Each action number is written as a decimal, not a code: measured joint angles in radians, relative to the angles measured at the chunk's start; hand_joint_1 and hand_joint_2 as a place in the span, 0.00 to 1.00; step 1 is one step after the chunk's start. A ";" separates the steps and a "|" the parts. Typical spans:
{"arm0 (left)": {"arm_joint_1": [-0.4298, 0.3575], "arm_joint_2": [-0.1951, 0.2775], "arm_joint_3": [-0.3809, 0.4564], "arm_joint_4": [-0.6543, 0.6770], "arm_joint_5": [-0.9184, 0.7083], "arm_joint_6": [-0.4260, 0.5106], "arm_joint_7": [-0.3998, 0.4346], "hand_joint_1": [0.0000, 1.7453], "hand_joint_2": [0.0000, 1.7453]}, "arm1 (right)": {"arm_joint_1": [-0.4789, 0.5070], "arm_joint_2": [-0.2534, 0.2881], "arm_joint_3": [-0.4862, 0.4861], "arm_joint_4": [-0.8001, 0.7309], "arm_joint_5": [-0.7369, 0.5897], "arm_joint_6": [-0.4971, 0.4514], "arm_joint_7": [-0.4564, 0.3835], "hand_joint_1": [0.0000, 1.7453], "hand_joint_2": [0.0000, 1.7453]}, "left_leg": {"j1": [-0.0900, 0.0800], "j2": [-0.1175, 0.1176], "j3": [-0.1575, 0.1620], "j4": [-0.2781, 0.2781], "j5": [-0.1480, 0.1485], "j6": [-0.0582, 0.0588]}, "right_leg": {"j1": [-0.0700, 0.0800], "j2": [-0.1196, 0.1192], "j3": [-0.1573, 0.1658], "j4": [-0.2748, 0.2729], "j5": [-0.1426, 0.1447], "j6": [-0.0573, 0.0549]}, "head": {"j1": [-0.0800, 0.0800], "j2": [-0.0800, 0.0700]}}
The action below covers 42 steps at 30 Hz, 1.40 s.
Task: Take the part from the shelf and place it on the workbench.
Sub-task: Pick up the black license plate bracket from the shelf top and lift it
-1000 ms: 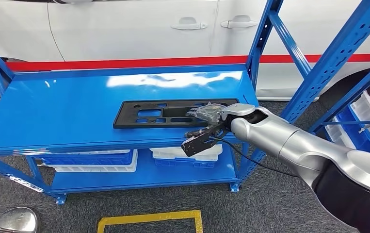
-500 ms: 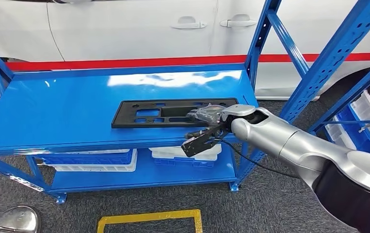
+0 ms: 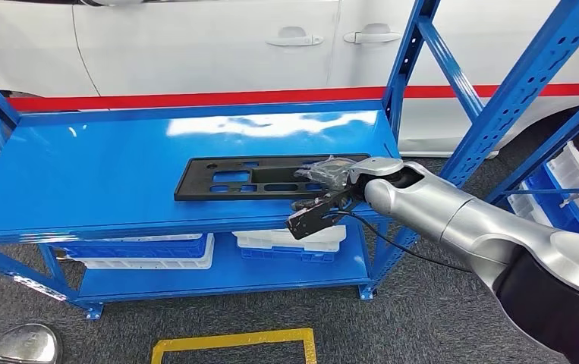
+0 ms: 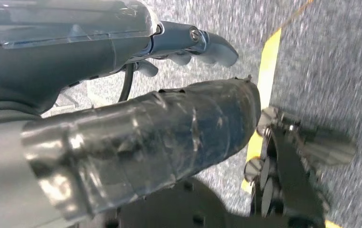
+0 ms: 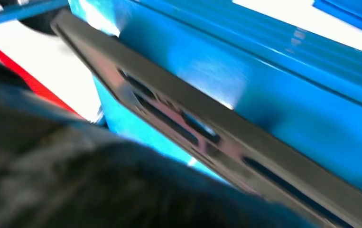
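Observation:
The part (image 3: 199,180) is a flat black plastic panel with several cut-outs, lying on the top level of the blue shelf (image 3: 96,167). My right hand (image 3: 325,180) grips the panel's right end near the shelf's front right corner, with its plastic-wrapped fingers on top of the panel. In the right wrist view the panel (image 5: 98,57) runs as a long dark strip across the glossy blue surface. My left hand (image 4: 169,128) hangs over the grey carpet with its fingers stretched out, and it holds nothing.
White and blue bins (image 3: 149,250) sit on the lower shelf level. A white car (image 3: 195,45) stands right behind the shelf. A second blue rack (image 3: 529,91) with bins rises at the right. Yellow floor tape (image 3: 233,341) marks the carpet in front.
The panel has slid slightly to the left on the shelf, with my right hand staying at its right end. My right arm has risen a little.

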 joint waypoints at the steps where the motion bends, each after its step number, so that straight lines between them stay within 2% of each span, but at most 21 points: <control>1: 0.000 0.000 0.001 0.000 -0.001 -0.001 0.000 0.00 0.00 | -0.005 0.000 -0.001 -0.003 -0.001 0.003 0.002 0.00 0.00 | 0.001 0.001 0.001 -0.003 0.003 0.005 | -0.001 0.000 -0.001 0.004 -0.005 0.005 | 0.000 0.000; 3: 0.000 0.001 0.001 0.000 -0.004 -0.001 0.000 0.00 0.00 | -0.013 -0.002 -0.002 -0.007 -0.001 0.007 0.005 0.00 0.00 | 0.005 0.002 0.003 -0.009 0.007 0.016 | -0.006 0.000 -0.023 0.057 -0.042 0.016 | 0.000 0.000; 5: 0.000 0.001 0.001 0.000 -0.006 -0.002 0.000 0.00 0.00 | -0.012 -0.003 -0.002 -0.009 -0.001 0.007 0.007 0.00 0.00 | 0.004 0.003 0.002 -0.010 0.008 0.022 | -0.011 -0.001 -0.078 0.180 -0.102 0.026 | 0.000 0.000; 7: 0.000 0.001 0.001 0.000 -0.006 -0.003 0.000 0.00 0.00 | -0.005 -0.005 -0.002 -0.010 -0.001 0.007 0.008 0.00 0.00 | 0.004 0.002 0.002 -0.010 0.007 0.023 | -0.015 -0.001 -0.120 0.266 -0.124 0.030 | 0.001 0.000; 9: 0.000 0.001 0.002 0.000 -0.006 -0.003 0.000 0.00 0.00 | -0.003 -0.007 -0.002 -0.011 -0.001 0.007 0.008 0.00 0.00 | 0.004 0.001 0.004 -0.009 0.007 0.022 | -0.016 -0.001 -0.097 0.210 -0.074 0.028 | 0.000 0.000; 11: 0.001 0.000 0.003 0.000 -0.006 -0.003 0.000 0.00 0.00 | -0.008 -0.008 -0.002 -0.012 -0.002 0.007 0.008 0.00 0.00 | 0.003 0.001 0.004 -0.008 0.005 0.018 | -0.013 -0.001 -0.035 0.075 -0.012 0.020 | 0.000 0.000; 12: 0.000 0.000 0.003 0.000 -0.006 -0.003 0.001 0.00 0.00 | -0.011 -0.009 -0.002 -0.013 -0.002 0.007 0.008 0.00 0.00 | 0.002 0.001 0.003 -0.008 0.005 0.015 | -0.010 -0.001 -0.014 0.027 0.002 0.015 | 0.000 0.000; 14: -0.001 -0.001 0.004 0.000 -0.006 -0.003 0.001 0.00 0.00 | -0.014 -0.009 -0.002 -0.015 -0.004 0.007 0.007 0.00 0.00 | 0.000 0.002 0.001 -0.010 0.006 0.005 | -0.004 0.001 -0.002 -0.002 0.003 0.008 | 0.000 0.000; 17: -0.002 0.000 0.004 0.000 -0.007 -0.003 0.000 0.00 0.00 | -0.018 -0.009 -0.003 -0.018 -0.010 0.007 0.008 0.00 0.00 | 0.001 0.001 -0.002 0.002 -0.007 -0.011 | -0.009 -0.001 0.005 -0.018 0.010 -0.009 | -0.001 0.000; 19: 0.000 0.001 0.004 0.000 -0.007 -0.003 0.000 0.00 0.00 | -0.020 -0.009 -0.003 -0.019 -0.012 0.007 0.008 0.00 0.00 | 0.003 0.002 -0.039 0.085 -0.058 -0.016 | -0.012 -0.003 0.010 -0.027 0.015 -0.020 | -0.001 0.000; 21: 0.001 0.001 0.005 0.000 -0.007 -0.003 0.000 0.00 0.00 | -0.017 -0.008 -0.003 -0.020 -0.013 0.006 0.007 0.00 0.00 | 0.003 0.002 -0.098 0.212 -0.112 -0.020 | -0.011 -0.003 0.010 -0.026 0.014 -0.025 | -0.001 0.000; 23: 0.001 0.001 0.005 0.000 -0.008 -0.003 -0.001 0.00 0.00 | -0.010 -0.008 -0.003 -0.021 -0.014 0.005 0.007 0.00 0.00 | 0.003 0.002 -0.120 0.254 -0.108 -0.023 | -0.010 -0.002 0.010 -0.023 0.012 -0.026 | -0.001 0.000; 26: 0.000 0.001 0.005 0.000 -0.009 -0.003 -0.001 0.00 0.00 | -0.008 -0.009 -0.003 -0.022 -0.014 0.004 0.007 0.00 0.00 | 0.004 0.002 -0.043 0.091 -0.018 -0.021 | -0.009 -0.001 0.008 -0.011 0.004 -0.018 | -0.001 0.000; 28: 0.000 0.002 0.005 0.000 -0.009 -0.003 -0.002 0.00 0.00 | -0.008 -0.010 -0.004 -0.022 -0.014 0.004 0.007 0.00 0.00 | 0.002 0.001 -0.007 0.014 0.003 -0.015 | -0.006 0.000 0.002 -0.001 -0.001 -0.008 | 0.000 0.000; 31: 0.000 0.002 0.005 0.000 -0.009 -0.003 -0.002 0.00 0.00 | -0.007 -0.011 -0.003 -0.023 -0.015 0.004 0.005 0.00 0.00 | 0.001 0.000 -0.004 -0.001 0.004 0.001 | -0.006 0.001 -0.002 0.002 -0.001 0.007 | 0.000 0.000; 33: 0.000 0.002 0.006 0.000 -0.010 -0.002 -0.003 0.00 0.00 | -0.009 -0.014 -0.004 -0.023 -0.015 0.005 0.005 0.00 0.00 | 0.004 0.002 0.000 -0.009 0.010 0.013 | -0.009 0.000 -0.015 0.036 -0.027 0.018 | 0.000 0.000; 36: -0.001 0.002 0.006 0.000 -0.010 -0.002 -0.003 0.00 0.00 | -0.005 -0.016 -0.003 -0.023 -0.015 0.006 0.005 0.00 0.00 | 0.004 0.003 -0.001 -0.012 0.012 0.021 | -0.014 0.000 -0.092 0.202 -0.109 0.030 | 0.000 0.000; 37: -0.001 0.002 0.006 0.000 -0.010 -0.002 -0.003 0.00 0.00 | -0.002 -0.016 -0.003 -0.023 -0.015 0.007 0.005 0.00 0.00 | 0.004 0.002 -0.001 -0.012 0.012 0.022 | -0.016 0.000 -0.113 0.246 -0.120 0.033 | 0.000 0.000; 38: -0.001 0.002 0.006 0.000 -0.011 -0.003 -0.003 0.00 0.00 | 0.001 -0.017 -0.003 -0.023 -0.015 0.008 0.005 0.00 0.00 | 0.004 0.002 0.000 -0.012 0.012 0.022 | -0.016 -0.001 -0.120 0.258 -0.113 0.033 | 0.000 0.000; 39: 0.000 0.002 0.006 0.000 -0.012 -0.003 -0.003 0.00 0.00 | 0.003 -0.017 -0.003 -0.023 -0.015 0.008 0.005 0.00 0.00 | 0.004 0.002 0.000 -0.012 0.012 0.022 | -0.016 -0.001 -0.108 0.231 -0.089 0.031 | 0.001 0.000; 42: -0.001 0.000 0.006 0.000 -0.014 -0.003 -0.003 0.00 0.00 | 0.000 -0.018 -0.003 -0.023 -0.016 0.008 0.005 0.00 0.00 | 0.003 0.001 0.001 -0.011 0.010 0.017 | -0.011 -0.001 -0.021 0.045 -0.003 0.017 | 0.000 0.000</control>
